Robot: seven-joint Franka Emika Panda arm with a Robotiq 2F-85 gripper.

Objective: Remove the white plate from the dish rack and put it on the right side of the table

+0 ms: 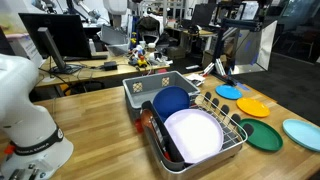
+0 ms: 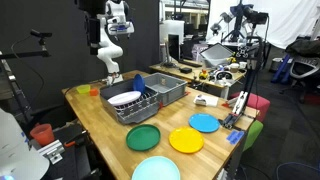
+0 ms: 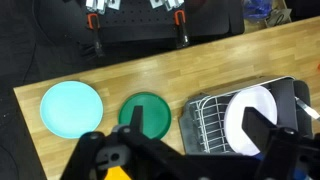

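Note:
The white plate [image 1: 193, 135] lies tilted in the silver dish rack [image 1: 232, 128], with a dark blue plate [image 1: 170, 100] just behind it. Both exterior views show the rack on the wooden table [image 1: 100, 112]. The plate [image 2: 124, 98] also shows in the rack [image 2: 138, 108] in the other exterior view. In the wrist view the plate [image 3: 250, 112] sits at the right end of the rack [image 3: 205, 125]. My gripper [image 3: 200, 130] is open and empty, high above the rack, its two dark fingers showing in the wrist view. The arm [image 2: 110, 35] is raised well above the table.
A grey plastic tub [image 1: 150, 88] stands against the rack. Beside the rack lie a green plate [image 3: 145, 112], a large light-blue plate [image 3: 71, 107], an orange plate [image 1: 252, 106] and a small blue plate [image 1: 229, 91]. Desks with monitors stand behind.

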